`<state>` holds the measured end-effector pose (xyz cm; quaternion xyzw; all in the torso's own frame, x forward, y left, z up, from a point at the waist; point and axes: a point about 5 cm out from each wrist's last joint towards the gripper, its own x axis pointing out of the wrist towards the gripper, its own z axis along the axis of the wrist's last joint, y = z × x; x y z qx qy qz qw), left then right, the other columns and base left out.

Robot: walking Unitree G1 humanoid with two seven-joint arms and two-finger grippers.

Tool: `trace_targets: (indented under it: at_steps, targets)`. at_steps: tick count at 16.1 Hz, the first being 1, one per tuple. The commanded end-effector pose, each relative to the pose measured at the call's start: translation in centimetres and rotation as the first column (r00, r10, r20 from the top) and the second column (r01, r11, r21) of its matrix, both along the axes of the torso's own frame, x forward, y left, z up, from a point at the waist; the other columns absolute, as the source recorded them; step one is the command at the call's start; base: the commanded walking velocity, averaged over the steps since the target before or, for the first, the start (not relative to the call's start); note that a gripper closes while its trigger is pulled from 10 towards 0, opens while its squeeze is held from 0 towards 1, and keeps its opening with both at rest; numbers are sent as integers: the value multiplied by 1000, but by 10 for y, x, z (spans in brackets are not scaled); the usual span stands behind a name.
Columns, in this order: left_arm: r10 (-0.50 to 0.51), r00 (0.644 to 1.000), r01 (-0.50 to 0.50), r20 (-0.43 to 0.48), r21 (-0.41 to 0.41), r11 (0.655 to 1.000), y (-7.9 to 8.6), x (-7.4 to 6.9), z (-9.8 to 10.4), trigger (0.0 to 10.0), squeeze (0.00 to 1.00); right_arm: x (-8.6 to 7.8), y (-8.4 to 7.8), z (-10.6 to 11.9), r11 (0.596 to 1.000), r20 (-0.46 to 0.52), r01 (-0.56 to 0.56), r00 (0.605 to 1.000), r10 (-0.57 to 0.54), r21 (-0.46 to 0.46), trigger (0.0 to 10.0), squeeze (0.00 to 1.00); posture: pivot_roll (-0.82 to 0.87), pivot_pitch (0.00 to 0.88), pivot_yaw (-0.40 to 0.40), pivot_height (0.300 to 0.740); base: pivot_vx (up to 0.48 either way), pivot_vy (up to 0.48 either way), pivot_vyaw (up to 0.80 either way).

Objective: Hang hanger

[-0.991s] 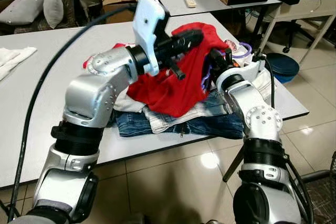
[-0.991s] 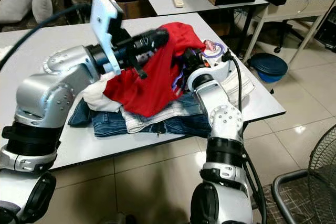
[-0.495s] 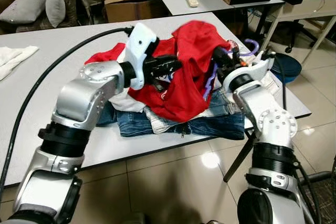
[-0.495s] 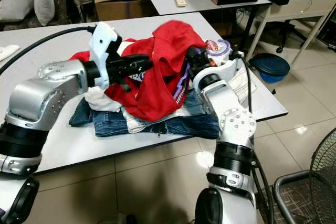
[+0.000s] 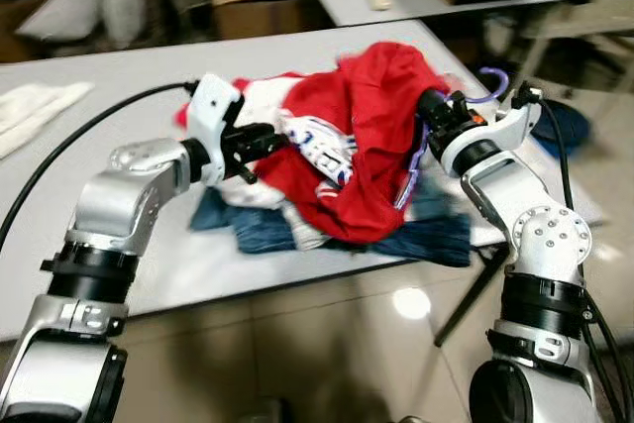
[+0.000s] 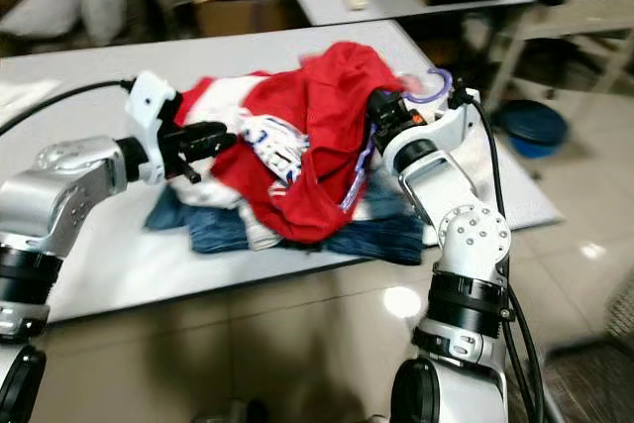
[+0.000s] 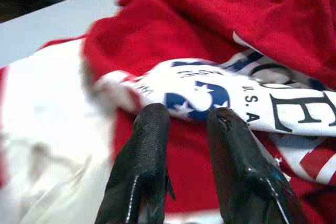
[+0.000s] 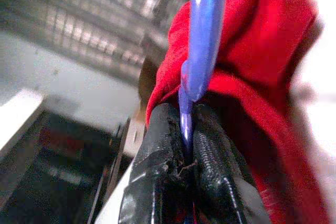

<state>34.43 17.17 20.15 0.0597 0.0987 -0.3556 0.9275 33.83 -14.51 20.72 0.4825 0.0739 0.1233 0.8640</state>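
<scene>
Two grippers are at the clothes pile on your table (image 5: 119,76). Your right gripper (image 8: 184,124) has its two black fingers pressed together on a purple hanger (image 8: 202,30) — the thin plastic bar runs up between them. In the head views the hanger's curved top (image 5: 492,74) pokes out beside the right wrist, above the table's right edge. A red shirt (image 5: 381,116) hangs over the hanger, so most of the hanger is hidden under the cloth. The shirt is lifted into a hump and drapes down over the rest of the pile.

Your left gripper (image 7: 186,116) points at the pile from the left side. Its fingers (image 7: 149,145) are a little apart, with nothing between them. The tips sit just at a white patch on the shirt with blue stars and dark letters (image 7: 210,93). You can see that patch in the head view too (image 5: 317,141), right in front of the left gripper (image 5: 265,138).

Under the red shirt lie blue jeans (image 5: 436,235), close to the table's near edge, and some white cloth (image 5: 248,185) just beside the left gripper. A black cable (image 5: 59,165) runs from the left arm over the table. Near the table's far left corner lies a folded white cloth (image 5: 35,111). The head views are a bit blurred.
</scene>
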Motion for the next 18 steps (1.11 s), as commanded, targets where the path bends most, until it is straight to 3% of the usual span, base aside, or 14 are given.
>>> trace_targets:
  at_steps: [1, 3, 4, 5, 6, 7, 9, 10, 13, 15, 18]
  targets:
    - [42, 999, -41, 22, -14, 999, 11, -2, 7, 10000, 0, -4, 5, 17, 999, 57, -37, 998, 38, -31, 10000, 0, -29, 0, 85, 740, 0, 0, 800]
    - [121, 990, -120, 70, -19, 993, 19, -10, 12, 10000, 0, -12, 9, 32, 990, 124, -87, 987, 100, -109, 10000, 0, -28, 0, 87, 740, 0, 0, 800]
    - [195, 980, -192, 50, -64, 979, 16, -20, 8, 10000, 0, -22, 11, 39, 980, 149, -138, 976, 159, -145, 10000, 0, -23, 0, 83, 740, 0, 0, 800]
    - [200, 978, -197, 52, -66, 978, 12, -28, 4, 10000, 0, -27, 12, 40, 973, 155, -168, 969, 192, -156, 10000, 0, -24, 0, 81, 740, 0, 0, 800]
    - [171, 985, -168, 32, -62, 984, -1, -51, -10, 10000, 0, -40, 16, 42, 955, 163, -241, 949, 269, -175, 10000, 0, -17, 0, 69, 740, 0, 0, 800]
    - [186, 982, -184, 13, -76, 980, -8, -63, -18, 10000, 0, -48, 20, 44, 934, 171, -287, 930, 325, -213, 10000, 0, -4, 0, 55, 740, 0, 0, 800]
    - [206, 978, -205, 23, -34, 978, -13, -72, -24, 10000, 0, -56, 26, 43, 901, 174, -343, 902, 395, -267, 10000, 0, 35, 39, 7, 740, 0, 0, 800]
    - [244, 968, -245, 51, 10, 970, -13, -80, -26, 10000, 0, -64, 32, 34, 857, 142, -400, 875, 462, -325, 10000, 0, 45, 56, -16, 740, 0, 0, 800]
    - [316, 948, -319, 44, 123, 940, -5, -100, -42, 10000, 0, -78, 31, 14, 809, 58, -440, 865, 498, -390, 10000, 0, 53, 71, -42, 740, 0, 0, 800]
    - [288, 958, -287, 1, 74, 955, -20, -107, -44, 10000, 0, -83, 26, 14, 805, 52, -440, 865, 498, -398, 10000, 0, 59, 62, -26, 740, 0, 0, 800]
    - [223, 975, -224, 28, 50, 973, -31, -107, -41, 10000, 0, -86, 27, 15, 813, 78, -415, 871, 484, -409, 10000, 0, 56, 79, -21, 740, 0, 0, 800]
